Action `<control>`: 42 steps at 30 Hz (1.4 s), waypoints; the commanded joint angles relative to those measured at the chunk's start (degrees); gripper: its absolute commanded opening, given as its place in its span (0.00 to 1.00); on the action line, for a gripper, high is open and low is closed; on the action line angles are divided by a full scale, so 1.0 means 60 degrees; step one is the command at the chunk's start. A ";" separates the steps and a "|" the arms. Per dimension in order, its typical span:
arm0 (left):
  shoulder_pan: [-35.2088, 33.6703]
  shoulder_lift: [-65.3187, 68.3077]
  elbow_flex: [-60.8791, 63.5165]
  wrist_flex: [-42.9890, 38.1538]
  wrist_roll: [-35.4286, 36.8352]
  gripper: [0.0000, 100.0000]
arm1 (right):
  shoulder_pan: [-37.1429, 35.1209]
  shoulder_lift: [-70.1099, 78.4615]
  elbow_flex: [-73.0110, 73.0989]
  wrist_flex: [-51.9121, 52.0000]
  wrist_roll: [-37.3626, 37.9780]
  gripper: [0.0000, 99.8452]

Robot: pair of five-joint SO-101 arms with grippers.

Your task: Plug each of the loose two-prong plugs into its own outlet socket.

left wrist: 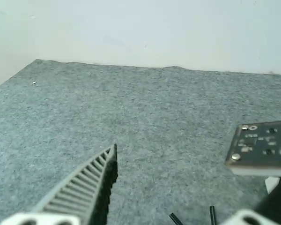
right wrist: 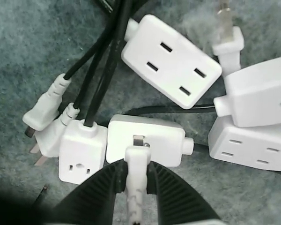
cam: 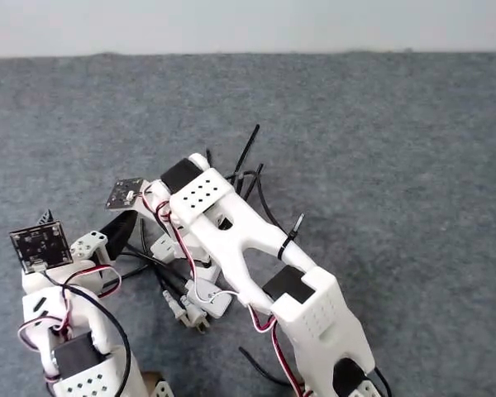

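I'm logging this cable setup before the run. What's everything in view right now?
outlet blocks: five, white, clustered on the mat
loose plugs: three, white, two at one side of the cluster, one at the other
held plug: one, white, over the middle block
cords: several, black, running into the cluster
mat: one, grey, covering the table
right gripper: black, shut on the held plug
left gripper: beside the cluster
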 commanded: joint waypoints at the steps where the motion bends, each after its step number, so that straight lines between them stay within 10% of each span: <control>1: -0.1451 -0.0161 -0.1766 -0.0498 0.0484 0.44 | -0.1736 0.2029 0.0527 0.0037 -0.0015 0.01; 42: -0.1421 -0.0161 -0.1136 -0.1289 0.0513 0.44 | -0.1722 0.2059 0.0527 0.0374 -0.0190 0.01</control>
